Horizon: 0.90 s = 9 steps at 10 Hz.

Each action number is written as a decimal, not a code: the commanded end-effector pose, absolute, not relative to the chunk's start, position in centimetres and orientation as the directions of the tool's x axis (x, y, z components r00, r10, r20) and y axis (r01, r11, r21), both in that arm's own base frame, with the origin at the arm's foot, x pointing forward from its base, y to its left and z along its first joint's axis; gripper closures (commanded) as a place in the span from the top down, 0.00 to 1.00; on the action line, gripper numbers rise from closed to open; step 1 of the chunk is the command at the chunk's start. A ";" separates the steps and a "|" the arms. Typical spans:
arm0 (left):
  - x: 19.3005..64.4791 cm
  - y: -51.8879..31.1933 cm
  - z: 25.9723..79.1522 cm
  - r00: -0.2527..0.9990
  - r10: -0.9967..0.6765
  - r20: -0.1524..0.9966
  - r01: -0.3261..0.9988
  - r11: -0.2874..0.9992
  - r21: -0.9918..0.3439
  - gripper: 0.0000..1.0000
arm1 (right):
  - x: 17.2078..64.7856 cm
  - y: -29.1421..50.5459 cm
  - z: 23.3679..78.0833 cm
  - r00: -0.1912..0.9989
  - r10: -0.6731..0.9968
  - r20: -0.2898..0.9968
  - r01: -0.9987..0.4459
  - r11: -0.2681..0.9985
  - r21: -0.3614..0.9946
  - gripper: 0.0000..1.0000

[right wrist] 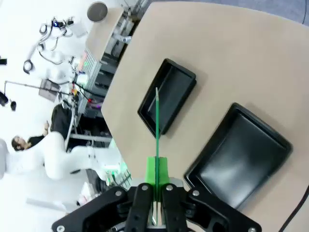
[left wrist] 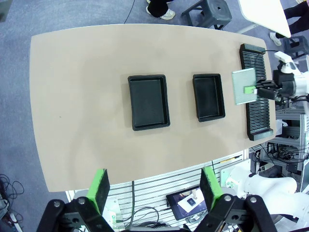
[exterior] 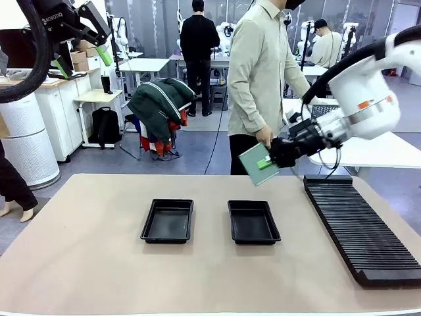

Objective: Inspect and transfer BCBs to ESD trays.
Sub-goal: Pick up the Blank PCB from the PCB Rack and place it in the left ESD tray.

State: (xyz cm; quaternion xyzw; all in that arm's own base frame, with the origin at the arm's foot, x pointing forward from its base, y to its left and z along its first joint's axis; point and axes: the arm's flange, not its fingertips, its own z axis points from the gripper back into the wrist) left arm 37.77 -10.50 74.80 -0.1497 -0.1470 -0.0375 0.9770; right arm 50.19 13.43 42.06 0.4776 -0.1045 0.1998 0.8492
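Clamping one BCB (exterior: 252,164) in the right gripper (exterior: 275,160), green pads (right wrist: 157,169) closed on one long edge. Pinching at the rim, probably to leave both faces free for inspection. Holding the board in the air, tilted, over the far side of the table (exterior: 85,263), between the right-hand ESD tray (exterior: 253,222) and the slotted rack (exterior: 358,220), touching neither. Showing edge-on as a thin green line in the right wrist view, so sitting straight between the fingers. Noting a person's hand (exterior: 265,137) just beside the board's upper corner; contact impossible to tell.

Lying flat side by side mid-table, both trays empty, the left-hand tray (exterior: 168,220) well apart from the board. Likely set out this way, floors open, to take a board straight down from above.

Hanging high over the robot's side of the table, left gripper (left wrist: 154,187) with fingers spread wide, nothing between them. Looking straight down on both trays, presumably waiting clear of the right arm's path.

Judging the step as inspect-and-carry, with no board in a tray yet. Expecting the next move to need levelling the board and squaring it to the nearer tray. Fearing a corner catching on the flared rim, or the thin board slipping from its edge pinch.
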 end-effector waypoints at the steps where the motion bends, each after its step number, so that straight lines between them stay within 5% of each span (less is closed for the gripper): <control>1: 37.7 -10.5 74.7 0.955 -0.028 0.296 0.115 0.953 -0.282 1.00 | 49.8 18.2 39.4 0.927 0.131 0.351 -0.372 0.447 0.814 0.03; 9: 37.7 -10.5 74.7 0.955 -0.028 0.296 0.115 0.953 -0.282 1.00 | 50.1 32.9 32.9 0.987 0.035 0.155 -0.153 0.473 0.868 0.03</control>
